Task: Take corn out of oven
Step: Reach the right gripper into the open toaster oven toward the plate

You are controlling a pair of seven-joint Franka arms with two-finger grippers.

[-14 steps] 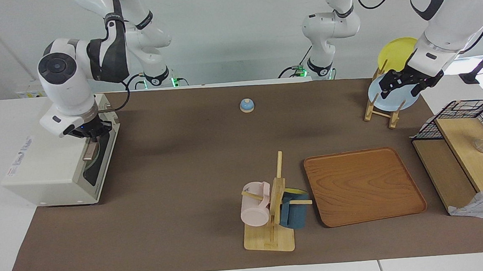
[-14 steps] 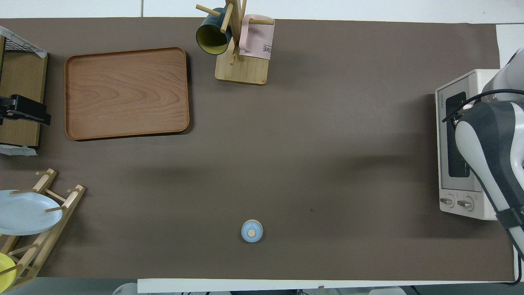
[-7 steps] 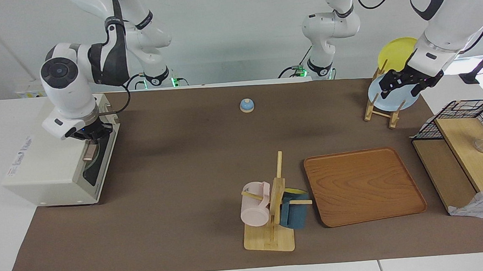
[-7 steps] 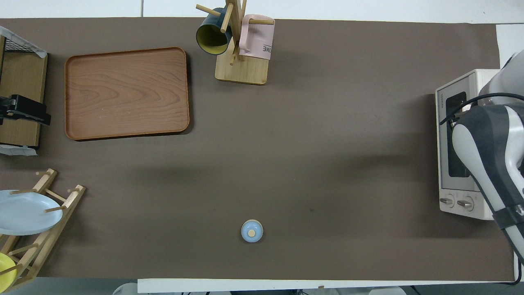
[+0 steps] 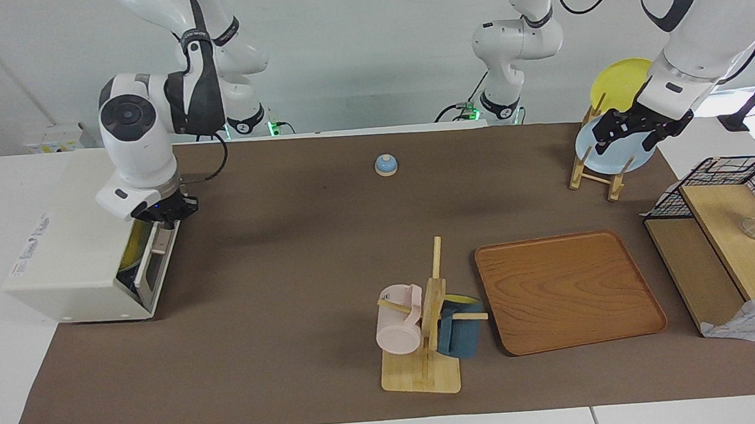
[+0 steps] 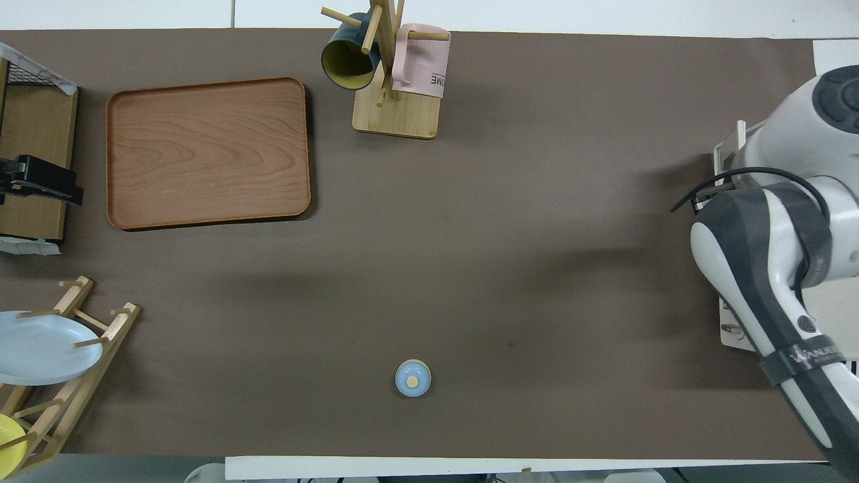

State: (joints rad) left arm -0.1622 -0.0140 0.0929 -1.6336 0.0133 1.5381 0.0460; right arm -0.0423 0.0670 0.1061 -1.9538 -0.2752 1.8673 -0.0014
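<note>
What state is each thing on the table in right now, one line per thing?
oven: door part open, tilted outward, something yellow showing inside.
right gripper: shut on the oven door's top edge.
left gripper: open, empty, over the wooden crate.
plate rack: holds a blue plate and a yellow plate, upright.
mug tree: pink mug and dark blue mug hanging.
tray: empty.

Right claw [image 5: 163, 215] clamped, left claw [image 5: 631, 132] wide.

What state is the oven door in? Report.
Partly open: the oven door tilts outward, right gripper shut at its top edge.
</note>
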